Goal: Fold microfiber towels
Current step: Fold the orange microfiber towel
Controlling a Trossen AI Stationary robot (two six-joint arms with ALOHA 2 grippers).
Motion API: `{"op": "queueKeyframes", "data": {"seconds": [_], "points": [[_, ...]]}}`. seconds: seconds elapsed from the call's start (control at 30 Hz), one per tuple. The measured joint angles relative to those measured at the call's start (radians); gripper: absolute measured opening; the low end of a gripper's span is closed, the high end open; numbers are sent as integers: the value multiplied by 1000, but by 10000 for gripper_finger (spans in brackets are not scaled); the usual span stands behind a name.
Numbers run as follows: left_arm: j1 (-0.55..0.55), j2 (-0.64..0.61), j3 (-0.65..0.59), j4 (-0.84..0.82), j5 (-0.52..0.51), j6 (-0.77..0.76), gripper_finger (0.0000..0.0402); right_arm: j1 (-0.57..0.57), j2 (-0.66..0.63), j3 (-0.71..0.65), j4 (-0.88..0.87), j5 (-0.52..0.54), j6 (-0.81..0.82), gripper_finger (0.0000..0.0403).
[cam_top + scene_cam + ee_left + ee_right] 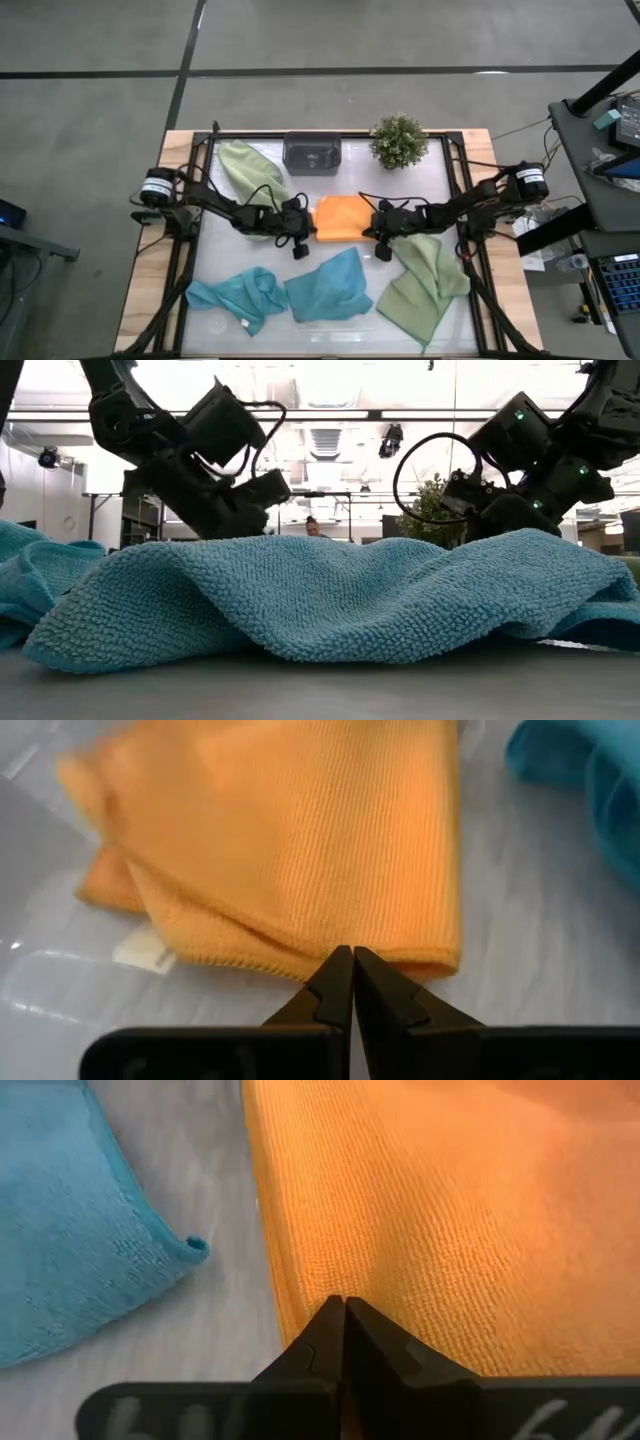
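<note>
An orange towel [340, 218], folded into a rectangle, lies flat at the table's middle. My left gripper [305, 232] is shut at its left edge, and my right gripper [377, 232] is shut at its right edge. A crumpled sage green towel [248, 170] lies at the far left. Another sage green towel [425, 280] lies at the near right. Two teal towels [235, 295] [330, 285] lie bunched near the front. In the low view a teal towel [330, 595] hides the orange one. My left gripper's shut fingertips [352, 960] meet the layered edge [300, 965] of the orange towel, slanting down from the table's left. Whether any cloth is caught between them I cannot tell. My right gripper's shut fingertips [343, 1308] rest on the orange towel just inside its near edge [285, 1295], slanting down from the table's right. The towel lies flat on the table.
A dark grey tray [312, 153] and a small potted plant [398, 140] stand at the table's far edge. A white label [145, 952] sticks out from under the orange towel. Bare table shows between the orange towel and the teal ones.
</note>
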Motion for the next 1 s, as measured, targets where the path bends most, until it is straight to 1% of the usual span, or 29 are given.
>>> {"op": "queueKeyframes", "data": {"seconds": [0.17,0.23,0.33,0.43,0.53,0.63,0.73,0.83,0.93,1.0], "points": [[2,-65,0,-9,-6,82,0,0,-74,11,-46,1,-5,8],[6,-89,0,-7,-49,132,0,0,-105,11,-54,6,-3,8],[26,-91,1,25,-140,194,0,-2,-157,12,-60,84,8,8],[60,-72,2,92,-155,222,0,-8,-189,12,-68,180,8,8],[93,-39,1,144,-155,224,0,-24,-193,13,-59,263,11,8],[114,0,9,208,-155,224,0,-47,-168,13,-51,340,39,8],[121,42,29,236,-154,224,0,-70,-127,13,-47,395,85,8],[121,78,48,233,-154,224,0,-87,-72,13,-32,402,106,8],[121,104,54,232,-156,224,0,-92,-7,14,22,403,107,8],[121,109,53,199,-178,220,0,-95,40,13,53,403,114,8]]}}
